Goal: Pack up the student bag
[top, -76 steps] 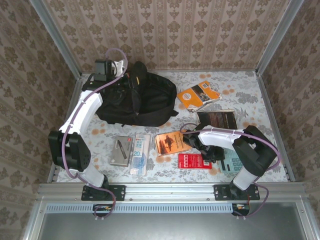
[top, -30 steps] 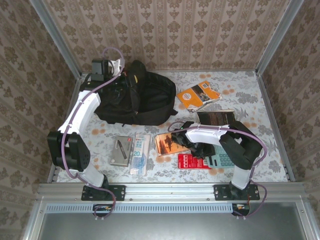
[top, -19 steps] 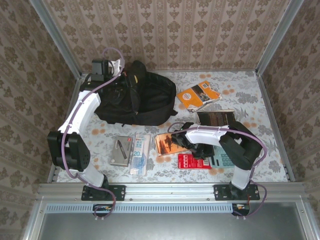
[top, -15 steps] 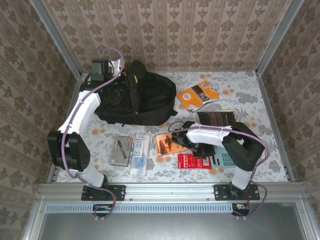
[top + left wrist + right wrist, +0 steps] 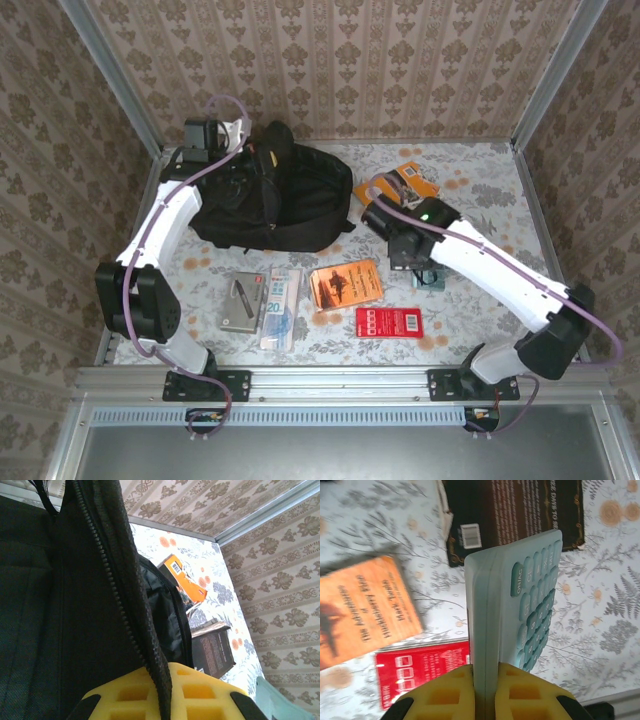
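Note:
The student bag, a large black backpack, lies at the back left of the table. My left gripper is at its top left and is shut on the bag's zipper edge, holding it up. In the left wrist view that black fabric runs between the yellow fingers. My right gripper hangs above the table's middle, shut on a teal calculator. The calculator stands on edge between the yellow pads, with its keys facing right.
An orange book lies behind the right arm and a dark book beneath it. Along the front lie another orange book, a red booklet, a grey case and a blue-white packet. Patterned walls enclose the table.
My right gripper closed on the calculator beside the red booklet, lifted it off the table and carried it back toward the middle. The left arm has held still with the bag's edge.

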Robot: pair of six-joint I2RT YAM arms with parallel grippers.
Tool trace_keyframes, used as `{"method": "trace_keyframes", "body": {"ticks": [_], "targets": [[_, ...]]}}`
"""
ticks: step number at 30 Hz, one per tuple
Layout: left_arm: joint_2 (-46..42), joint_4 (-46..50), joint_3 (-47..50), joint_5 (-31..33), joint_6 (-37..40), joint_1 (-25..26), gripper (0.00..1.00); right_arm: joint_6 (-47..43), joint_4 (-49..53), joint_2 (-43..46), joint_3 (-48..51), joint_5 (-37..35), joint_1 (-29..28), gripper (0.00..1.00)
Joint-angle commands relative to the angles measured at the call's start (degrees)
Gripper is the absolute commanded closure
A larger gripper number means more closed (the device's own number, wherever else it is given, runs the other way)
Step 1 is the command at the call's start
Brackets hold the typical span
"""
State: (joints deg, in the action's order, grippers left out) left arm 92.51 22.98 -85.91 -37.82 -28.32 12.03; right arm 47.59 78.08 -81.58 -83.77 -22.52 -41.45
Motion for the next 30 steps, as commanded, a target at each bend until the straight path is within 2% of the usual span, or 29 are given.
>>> {"method": "trace_keyframes", "body": {"ticks": [1,5,10,15,18,23,25,30], "targets": [[-2.39,-1.6,-5.08,-4.51,1.2,0.65,0.93,-5.47,-5.84,4.61,-3.75,8.03,2.81,1.0],[-2.78,-0.34,-6.92,-6.37,2.53,1.21,0.93,-8.57,-15.94,5.87,-5.95,16.97,6.26,1.0],[-2.36,4.3,-9.49,-6.83,5.57,2.51,0.94,-8.16,-22.99,-0.34,-15.5,26.71,9.06,1.0],[-3.14,5.3,-8.02,-6.62,7.9,3.08,0.96,-7.36,-27.08,-6.3,-27.93,32.04,9.24,1.0],[-3.75,5.15,-7.19,-6.45,8.37,3.09,0.98,-5.33,-30.46,-9.42,-31.51,35.02,9.77,1.0],[-4.05,4.02,-8.08,-7.59,6.83,3.1,1.0,2.82,-44.85,-13.89,-27.39,43.13,11.53,1.0],[-4.31,3.5,-8.83,-8.17,5.97,3.13,1.0,7.97,-54.33,-15.15,-22.76,46.64,12.39,1.0],[-5.3,2.08,-9.97,-7.91,3.37,2.63,1.0,16.78,-70.52,-16.33,-13.43,48.63,14.36,1.0]]}}
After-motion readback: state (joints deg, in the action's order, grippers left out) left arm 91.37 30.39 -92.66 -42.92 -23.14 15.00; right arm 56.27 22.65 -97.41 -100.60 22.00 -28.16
